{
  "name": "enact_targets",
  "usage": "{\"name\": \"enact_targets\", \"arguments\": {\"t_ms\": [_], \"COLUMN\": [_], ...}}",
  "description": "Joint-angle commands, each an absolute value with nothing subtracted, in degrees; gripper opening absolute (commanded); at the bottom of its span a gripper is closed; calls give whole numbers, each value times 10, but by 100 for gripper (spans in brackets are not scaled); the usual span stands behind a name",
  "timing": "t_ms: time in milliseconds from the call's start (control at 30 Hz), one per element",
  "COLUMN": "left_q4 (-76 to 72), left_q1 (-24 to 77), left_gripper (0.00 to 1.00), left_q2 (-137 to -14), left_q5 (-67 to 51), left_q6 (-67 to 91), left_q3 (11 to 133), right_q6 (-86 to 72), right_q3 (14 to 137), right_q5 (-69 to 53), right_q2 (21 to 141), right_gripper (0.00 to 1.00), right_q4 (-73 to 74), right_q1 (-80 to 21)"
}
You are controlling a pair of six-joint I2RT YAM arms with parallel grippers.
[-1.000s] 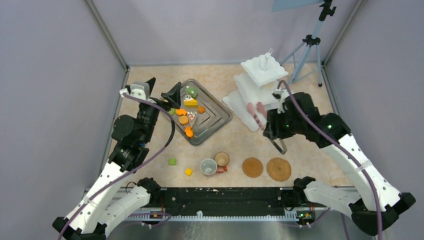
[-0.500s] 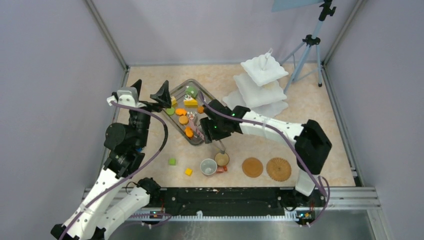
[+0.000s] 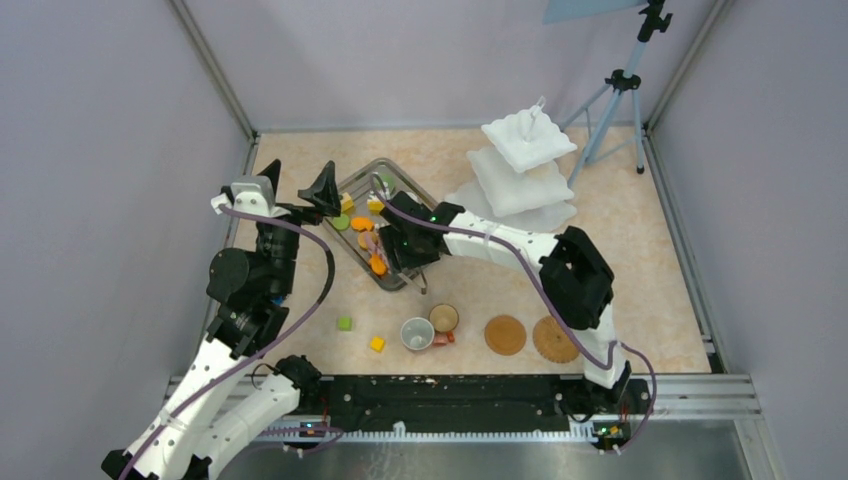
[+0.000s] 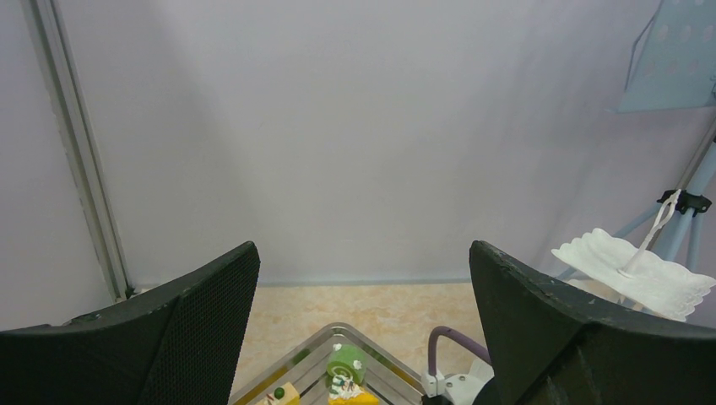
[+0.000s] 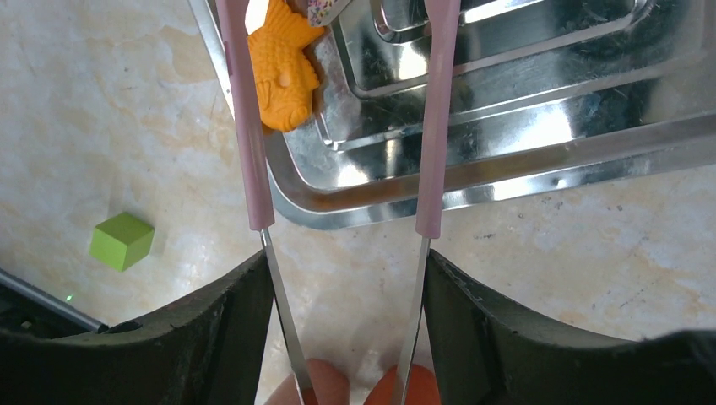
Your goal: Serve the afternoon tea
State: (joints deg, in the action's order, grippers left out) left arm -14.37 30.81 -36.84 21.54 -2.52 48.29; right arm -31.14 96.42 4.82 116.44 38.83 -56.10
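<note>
Right claw (image 5: 346,283) grips pink tongs (image 5: 251,126) over steel tray (image 5: 473,179).

Count on the worktop (image 3: 640,260): woven mats (image 3: 505,335) x2 at 5 o'clock; cups (image 3: 417,333) x2 at 6; loose cubes x2 at 7, one green cube (image 3: 344,323), one yellow cube (image 3: 377,343). Steel tray (image 5: 540,93) x1, pink tongs (image 5: 241,126) x1 pair, white stand (image 3: 515,185) x1, three tiers. Pastries (image 3: 362,223) on tray: at least five show, right arm (image 3: 500,245) hides the rest.
</note>
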Motion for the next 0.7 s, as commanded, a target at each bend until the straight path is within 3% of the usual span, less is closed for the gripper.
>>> {"name": "enact_targets", "arguments": {"t_ms": [0,300,667], "left_q4": [-170,-169,-166], "left_q1": [308,308,309], "left_gripper": [99,99,99], "left_q2": [-364,-364,-371], "left_q5": [214,210,206], "left_q6": [-24,-23,-21], "left_q3": [479,479,481], "right_q6": [-311,-307,-245], "right_q3": [1019,1031,933], "right_q5": [75,112,118], "right_q2": [1190,1201,1045], "right_gripper": [60,36,34], "right_q4": [402,417,411], "right_q1": [-563,-564,-564]}}
